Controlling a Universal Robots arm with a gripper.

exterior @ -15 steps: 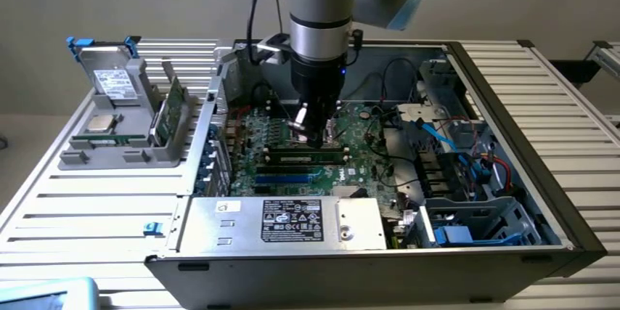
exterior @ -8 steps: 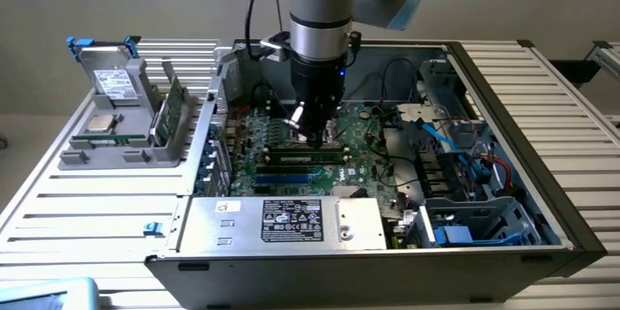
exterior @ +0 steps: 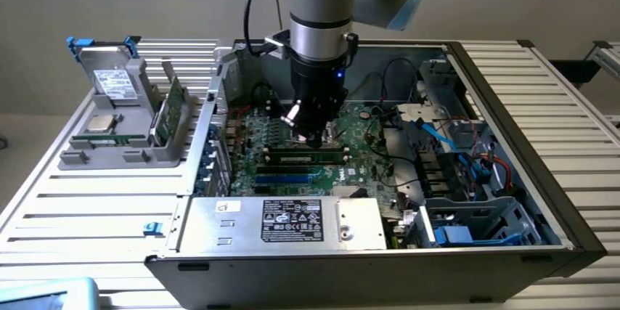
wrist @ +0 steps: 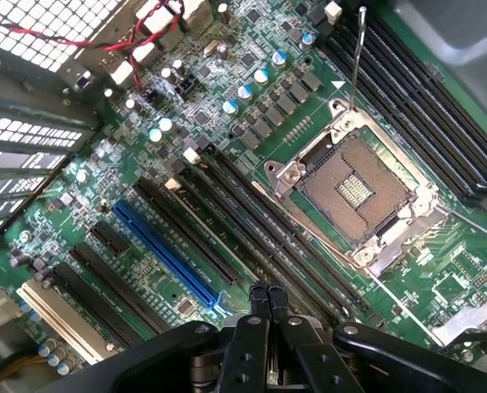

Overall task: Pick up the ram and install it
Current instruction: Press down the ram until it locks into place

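Note:
My gripper point(exterior: 312, 133) hangs inside the open computer case point(exterior: 504, 92), low over the motherboard point(exterior: 364, 136). Its two fingers are pressed together with nothing between them. A ram point(exterior: 308, 155), a long green stick with dark chips, sits on edge in a memory slot just in front of the fingertips in the exterior view. In the wrist view my shut gripper point(wrist: 268, 290) points down at the row of long black memory slots point(wrist: 251, 221) beside the open processor socket point(wrist: 358, 188). Whether the fingertips touch the ram I cannot tell.
A grey rack point(exterior: 116, 152) on the exterior view's left holds a boxy drive with blue tabs point(exterior: 109, 70), a square silver chip point(exterior: 101, 123) and another thin green board point(exterior: 174, 110) standing upright. The power supply point(exterior: 290, 223) fills the case's front left. Cables point(exterior: 465, 157) crowd its right side.

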